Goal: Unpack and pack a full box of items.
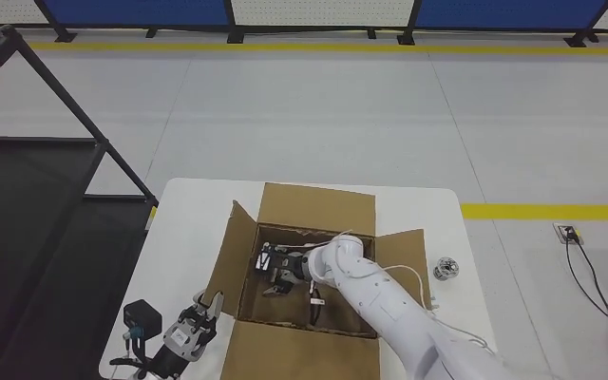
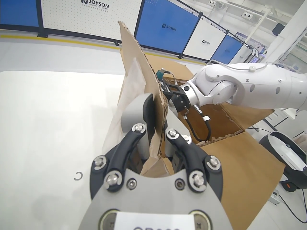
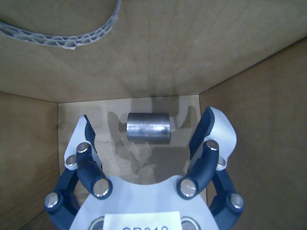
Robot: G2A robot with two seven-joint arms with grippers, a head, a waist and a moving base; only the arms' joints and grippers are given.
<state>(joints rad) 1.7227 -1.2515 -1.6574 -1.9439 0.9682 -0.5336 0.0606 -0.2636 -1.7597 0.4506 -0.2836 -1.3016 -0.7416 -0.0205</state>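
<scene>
An open cardboard box stands in the middle of the white table. My right gripper is down inside the box, open, its fingers straddling a short metal cylinder that lies on its side on the box floor; in the top view this gripper sits in the box's left half. My left gripper is at the box's left side, shut on the edge of the upright side flap. From above, the left gripper is by that flap's near corner.
A small shiny metal part lies on the table right of the box. The black device over the table's near left corner is my left wrist's camera. A small C-shaped ring lies on the table. A black frame borders the table's left.
</scene>
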